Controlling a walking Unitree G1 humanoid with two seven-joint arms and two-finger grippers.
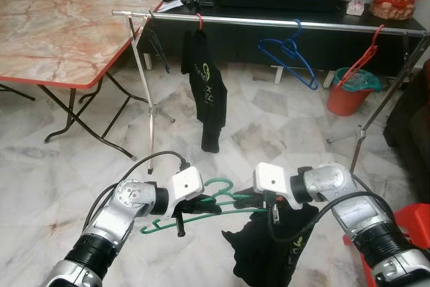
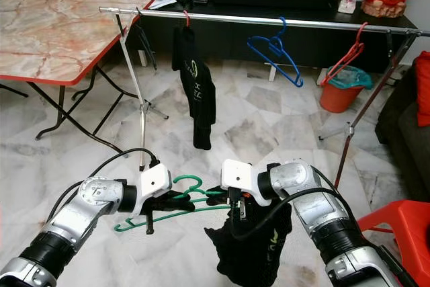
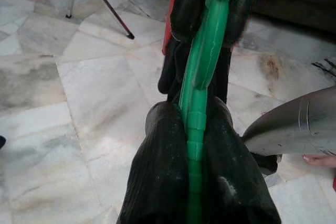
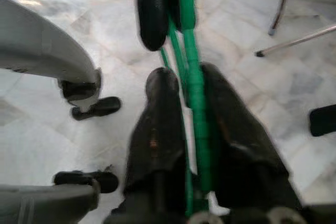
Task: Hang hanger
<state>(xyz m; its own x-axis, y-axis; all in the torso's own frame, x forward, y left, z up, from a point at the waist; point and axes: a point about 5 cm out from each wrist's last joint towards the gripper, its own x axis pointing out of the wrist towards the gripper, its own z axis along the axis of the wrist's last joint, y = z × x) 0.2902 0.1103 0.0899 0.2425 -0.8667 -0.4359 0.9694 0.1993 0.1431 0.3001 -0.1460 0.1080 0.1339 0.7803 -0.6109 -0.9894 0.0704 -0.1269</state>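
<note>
While both arms meet low at 6 o'clock of the head view, the green hanger (image 1: 201,205) is held between them over the marble floor (image 1: 269,126).

Item: green hanger, carrying a black garment (image 1: 272,250) that droops beneath the right arm. Long axis roughly level, running 9 to 3 o'clock; hook up near the middle.

Left claw (image 1: 195,208): fingers pressed together on the hanger's plastic, at its 9 o'clock half.

Right claw (image 1: 250,199): likewise pinching the hanger, at its 3 o'clock half.

Destination: clothes rail (image 1: 282,22) at 12 o'clock, well apart and higher. Already on it: a hung black shirt (image 1: 205,85), a blue hanger (image 1: 290,55), a red hanger (image 1: 363,58).

Judgement: the hook must travel toward 12 o'clock and upward; neither arm is clearly nearer the rail.
</note>
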